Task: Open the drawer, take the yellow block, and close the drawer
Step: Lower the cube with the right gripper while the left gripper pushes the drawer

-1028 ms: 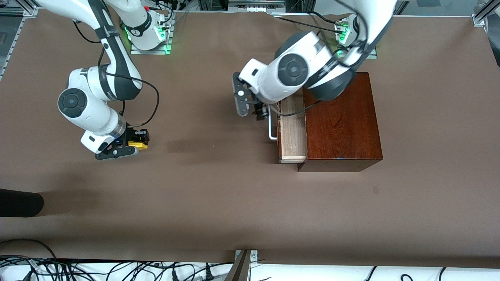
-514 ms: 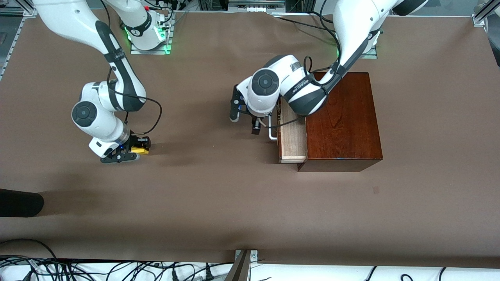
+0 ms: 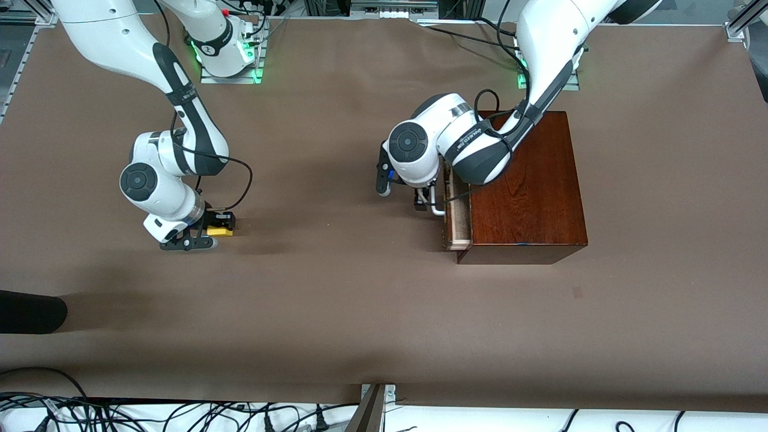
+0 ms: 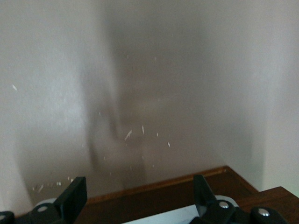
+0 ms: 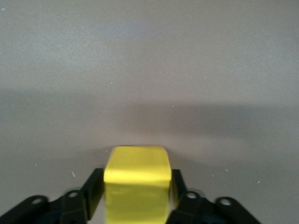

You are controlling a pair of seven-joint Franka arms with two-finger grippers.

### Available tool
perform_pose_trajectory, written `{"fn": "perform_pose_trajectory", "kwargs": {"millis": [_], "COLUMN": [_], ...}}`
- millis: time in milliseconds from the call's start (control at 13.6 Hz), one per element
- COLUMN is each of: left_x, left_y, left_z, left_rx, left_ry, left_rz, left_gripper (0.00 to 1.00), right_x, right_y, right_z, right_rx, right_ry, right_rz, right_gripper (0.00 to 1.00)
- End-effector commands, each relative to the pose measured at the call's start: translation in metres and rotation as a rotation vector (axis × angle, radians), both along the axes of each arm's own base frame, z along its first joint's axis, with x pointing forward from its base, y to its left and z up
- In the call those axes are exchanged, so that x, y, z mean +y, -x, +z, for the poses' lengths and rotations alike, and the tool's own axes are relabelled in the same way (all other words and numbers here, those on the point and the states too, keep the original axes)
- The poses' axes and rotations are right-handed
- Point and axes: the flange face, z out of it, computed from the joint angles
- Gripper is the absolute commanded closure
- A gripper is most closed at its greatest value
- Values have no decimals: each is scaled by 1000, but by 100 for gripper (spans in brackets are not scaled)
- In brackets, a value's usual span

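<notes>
The yellow block (image 3: 219, 231) (image 5: 136, 184) sits low at the brown table, toward the right arm's end, with my right gripper (image 3: 204, 233) (image 5: 136, 193) opening around it, a black finger on each side. The drawer (image 3: 457, 217) of the reddish-brown wooden box (image 3: 528, 186) sticks out only a narrow pale strip. My left gripper (image 3: 425, 201) (image 4: 138, 205) is open in front of the drawer. Its fingers (image 4: 72, 203) stand wide apart on either side of the dark drawer front (image 4: 154, 203), close to the white handle (image 3: 438, 209).
A dark rounded object (image 3: 30, 312) lies at the table's edge toward the right arm's end. Cables and a metal post (image 3: 372, 408) run along the edge nearest the front camera. Bare brown table lies between the block and the box.
The drawer has slid most of the way into the box as the left arm came toward it. The right arm has sunk lower with the yellow block.
</notes>
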Motion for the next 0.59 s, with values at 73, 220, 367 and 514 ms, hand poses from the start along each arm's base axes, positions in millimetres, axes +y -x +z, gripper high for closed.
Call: {"fn": "perform_pose_trajectory", "kwargs": {"millis": [73,220,367,514], "left_x": [24,26,29,29], "left_y": [-9,-9,-11,-10], "left_z": [-6,-4,0,-2], "left_rx": [-9,-7,-5,-4], "left_ry": [-77,-83,-90,-95], "left_rz": [-13,-12,-6,2], "left_gripper": [0,0,0,0], "right_x": [-2,-5,-2,-1], "right_y": [-6,-8,-7,-7], "right_z": [51,98,152,161], "right_rx": [-78,-91,-103,-98], "right_ry": [-26,-32,-38,-39], "right_rz": [14,10,20,17], "right_gripper": [0,0,0,0]}}
